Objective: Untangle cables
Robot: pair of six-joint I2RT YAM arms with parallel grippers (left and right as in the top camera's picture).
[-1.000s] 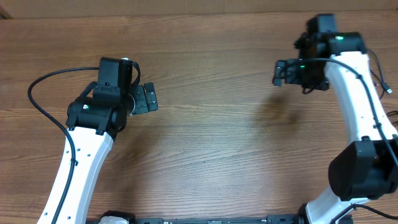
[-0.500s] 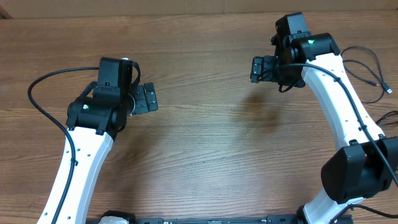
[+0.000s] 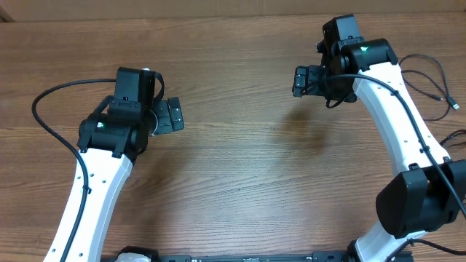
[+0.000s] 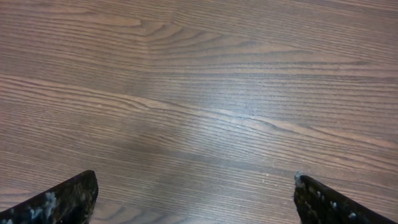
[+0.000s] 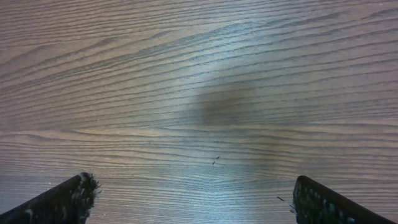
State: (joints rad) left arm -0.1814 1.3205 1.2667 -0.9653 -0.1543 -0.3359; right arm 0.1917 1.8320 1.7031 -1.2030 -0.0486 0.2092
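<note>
The cables (image 3: 444,76) are thin black cords lying in loose loops at the table's far right edge, with a small plug end (image 3: 455,107). They show only in the overhead view. My right gripper (image 3: 298,81) is open and empty at the back right, well left of the cables. In the right wrist view its jaws (image 5: 191,186) have only bare wood between them. My left gripper (image 3: 176,115) is open and empty at the left middle. In the left wrist view its jaws (image 4: 194,186) also span bare wood.
The wooden table (image 3: 240,167) fills every view. The left arm's own thick black wire (image 3: 44,109) curves out to the left. More dark wire shows at the right edge (image 3: 457,137) beside the right arm's base.
Over the last second my right arm swung left and a little toward the back, uncovering the cables at the right edge. It has been still for the last half second. The left arm has not moved.
</note>
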